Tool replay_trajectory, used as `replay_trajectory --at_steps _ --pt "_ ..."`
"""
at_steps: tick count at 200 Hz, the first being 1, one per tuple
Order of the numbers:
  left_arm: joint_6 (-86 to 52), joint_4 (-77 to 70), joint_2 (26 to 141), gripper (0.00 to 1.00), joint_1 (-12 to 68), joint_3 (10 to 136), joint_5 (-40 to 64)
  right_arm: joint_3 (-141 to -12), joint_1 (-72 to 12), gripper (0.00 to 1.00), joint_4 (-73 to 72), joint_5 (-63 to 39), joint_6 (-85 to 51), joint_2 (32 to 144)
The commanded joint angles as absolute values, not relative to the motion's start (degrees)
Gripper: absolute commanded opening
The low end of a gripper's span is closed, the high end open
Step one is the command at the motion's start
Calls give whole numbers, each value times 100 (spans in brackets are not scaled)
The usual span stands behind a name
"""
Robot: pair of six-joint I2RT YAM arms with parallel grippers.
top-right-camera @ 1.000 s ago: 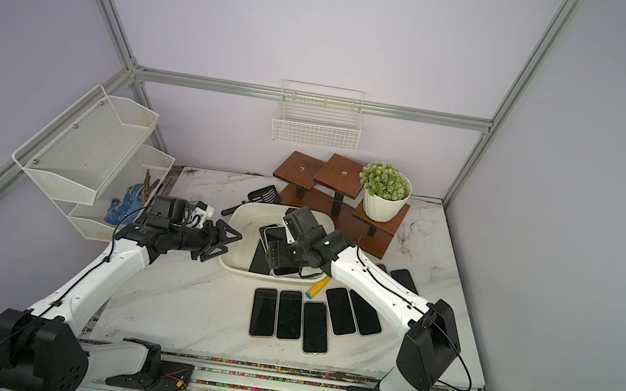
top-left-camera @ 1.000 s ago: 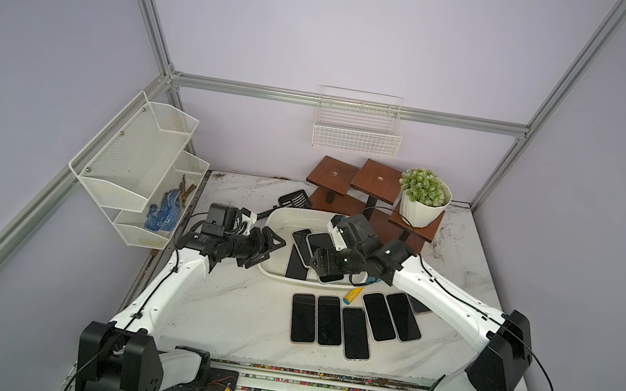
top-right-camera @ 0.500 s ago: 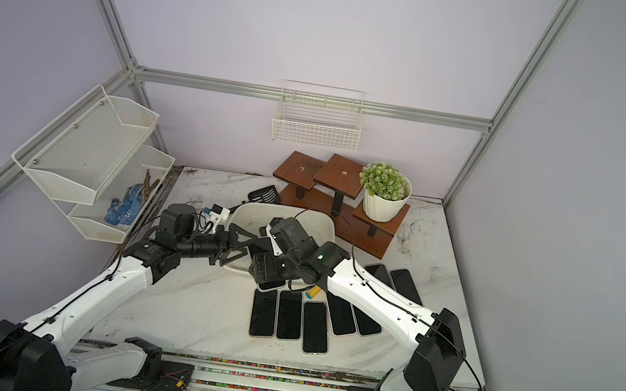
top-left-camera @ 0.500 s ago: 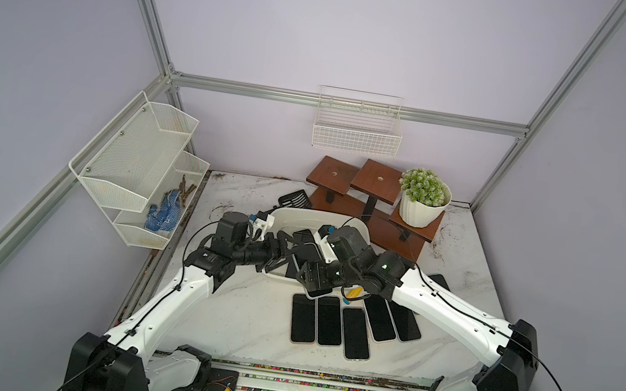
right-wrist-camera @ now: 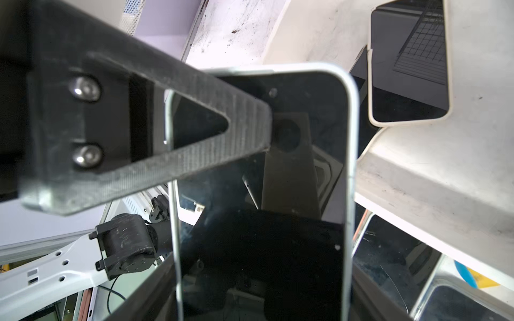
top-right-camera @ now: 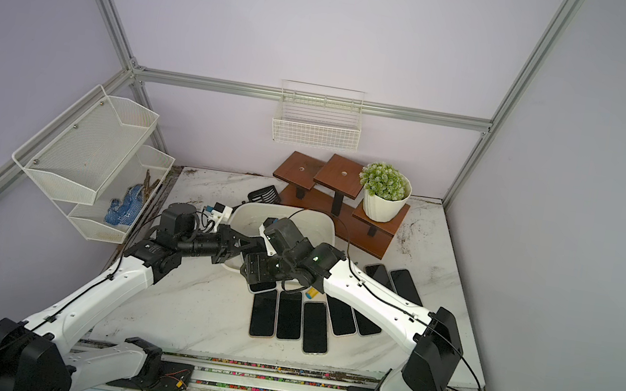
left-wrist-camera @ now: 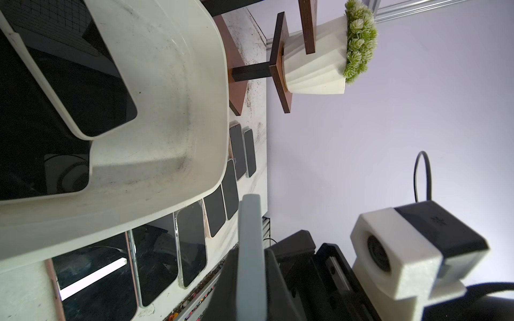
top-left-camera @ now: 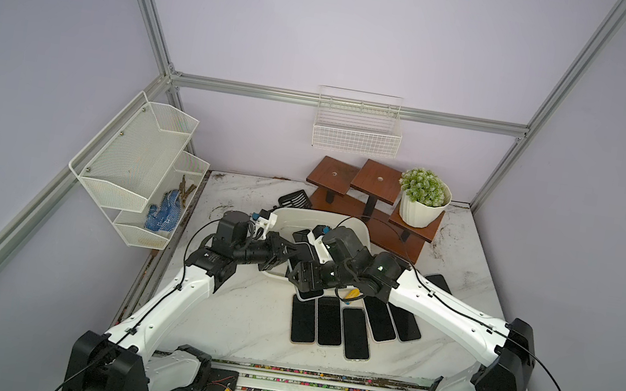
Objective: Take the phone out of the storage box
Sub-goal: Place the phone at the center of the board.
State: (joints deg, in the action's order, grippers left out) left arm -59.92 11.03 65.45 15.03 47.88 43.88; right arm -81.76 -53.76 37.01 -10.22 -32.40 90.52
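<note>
Top views show open marble table (top-left-camera: 250, 321) at left; left gripper (top-left-camera: 288, 252) nearly closed on a phone over the storage box (top-left-camera: 300, 215), a smooth white tub with rolled edge; right gripper (top-left-camera: 300, 281) just outside its near rim, finger (right-wrist-camera: 194, 133) across a glossy silver-framed phone (right-wrist-camera: 264, 222), grip unclear; flat dark phones (top-left-camera: 327, 327) crowd rightward.

**Tabletop** (top-left-camera: 242, 320): white with grey marble veining. Dark dirt (top-left-camera: 438, 244) is scattered toward the back and right edges.

Directly on it:
- storage box (top-left-camera: 308, 217): white tub at middle back
- wooden stand (top-left-camera: 330, 178): brown and stepped, just behind and right of the box
- black slotted scoop (top-left-camera: 296, 199): lies flat near the box's back left corner
- five phones (top-left-camera: 329, 325): face up, side by side in a fanned row in front of the box
- two further phones (top-right-camera: 405, 284): face up, right of that row
- small yellow-and-blue item (top-right-camera: 312, 292): between box and row
</note>
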Motion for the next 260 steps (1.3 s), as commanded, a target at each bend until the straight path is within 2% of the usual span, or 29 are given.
replay_trajectory --at_steps 1,35,96,141,173,200,260 --pt "-5614 1405 6525 0 1514 4975 4446 -8296 -5415 89 3291 -992 -3203 9036" --pt "-4266 3197 6381 0 1473 5351 4144 -8262 -5278 100 3329 -521 -3052 8660" --pt "-3105 4973 5665 0 1437 4954 3503 -8333 -4551 100 3485 -798 -2799 8576" --pt "-3153 4961 5677 0 1434 4390 3247 -8347 -4465 100 3519 -961 -2657 8755" --pt "-3097 4801 6234 0 1434 4541 2885 -8395 -4456 100 3569 -1032 -2585 8789" --pt "-2902 4533 6947 0 1441 4588 2984 -8377 -4448 100 3625 -987 -2518 8772" --pt "-2861 3758 7767 0 1452 4500 3168 -8156 -4421 100 3668 -907 -2504 8682"
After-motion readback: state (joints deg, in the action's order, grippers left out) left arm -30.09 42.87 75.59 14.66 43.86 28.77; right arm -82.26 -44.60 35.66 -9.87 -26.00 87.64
